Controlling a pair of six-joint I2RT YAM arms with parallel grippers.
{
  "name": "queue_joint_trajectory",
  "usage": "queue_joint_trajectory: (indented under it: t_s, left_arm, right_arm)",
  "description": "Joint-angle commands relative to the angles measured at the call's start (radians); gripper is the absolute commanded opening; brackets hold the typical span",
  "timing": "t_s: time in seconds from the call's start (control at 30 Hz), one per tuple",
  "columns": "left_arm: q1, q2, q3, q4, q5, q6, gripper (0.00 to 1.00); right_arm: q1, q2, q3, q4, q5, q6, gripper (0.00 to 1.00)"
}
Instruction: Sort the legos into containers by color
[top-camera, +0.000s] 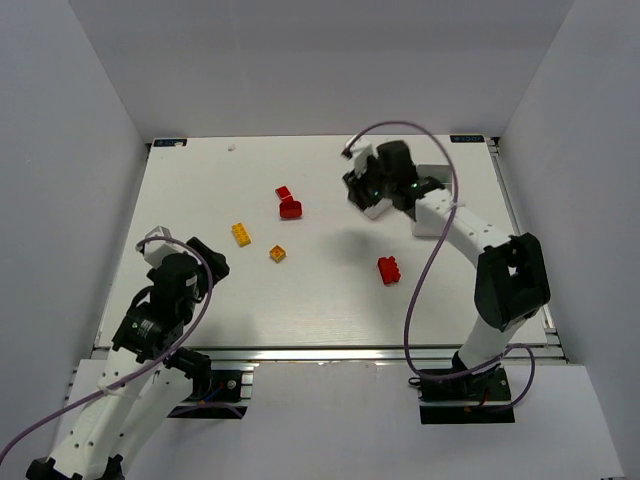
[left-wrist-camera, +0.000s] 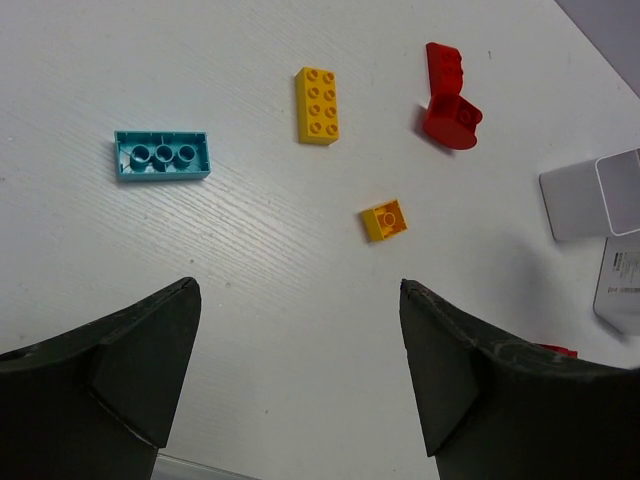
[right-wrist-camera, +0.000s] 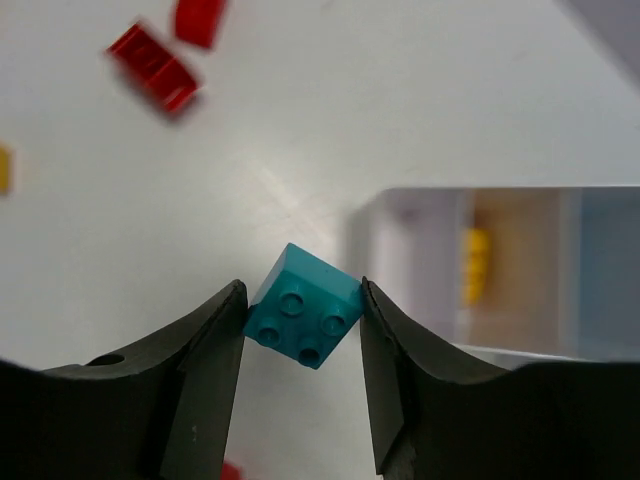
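Dark matte right tool (right-wrist-camera: 303, 300) clenched on tilted square teal brick (right-wrist-camera: 300, 320), 4 round studs up, beside white plastic tray (right-wrist-camera: 400, 215), far right. Left tool (left-wrist-camera: 300, 290) released, wide, over grainy white bench (left-wrist-camera: 250, 330), near left; oblong yellow brick (left-wrist-camera: 317, 105) farther.

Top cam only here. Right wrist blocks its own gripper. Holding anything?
Observer: Yes, the right gripper is shut on a square teal brick, which sits tilted.
Operator: Anything in the tray beside it?
Observer: One compartment of the white tray holds a yellow brick.
Operator: Left side, anything hidden under the arm?
Observer: A long teal brick lies underside up on the table, ahead of the open left gripper.
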Motion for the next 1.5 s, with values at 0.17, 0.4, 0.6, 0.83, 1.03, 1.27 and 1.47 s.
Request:
queue_joint_trajectory:
  t_s: [0.17, 0.4, 0.6, 0.83, 1.03, 1.27, 1.47]
  left_arm:
    - [0.005, 0.101, 0.000, 0.134, 0.021, 0.052, 0.90]
    - [0.005, 0.151, 0.013, 0.180, 0.016, 0.066, 0.90]
    - [0.005, 0.152, 0.007, 0.184, 0.005, 0.048, 0.90]
    - [0.005, 0.177, 0.007, 0.190, 0.011, 0.043, 0.90]
    - [0.005, 0.224, 0.023, 0.213, 0.024, 0.066, 0.90]
    - [0.005, 0.244, 0.033, 0.220, 0.028, 0.069, 0.90]
    - [0.007, 0.269, 0.051, 0.179, 0.031, 0.016, 0.90]
  right_arm:
    - [-0.151, 0.116, 0.260, 0.095, 0.232, -0.037, 0.00]
    - [-0.208, 0.255, 0.399, 0.110, 0.397, -0.011, 0.00]
    - [-0.234, 0.306, 0.443, 0.072, 0.398, -0.019, 0.00]
    - [-0.236, 0.314, 0.432, 0.038, 0.349, -0.005, 0.13]
    - [-0.236, 0.318, 0.420, 0.024, 0.331, 0.009, 0.27]
    - [-0.237, 0.325, 0.420, 0.029, 0.341, 0.009, 0.58]
    - [-0.241, 0.314, 0.420, 0.026, 0.334, 0.012, 0.68]
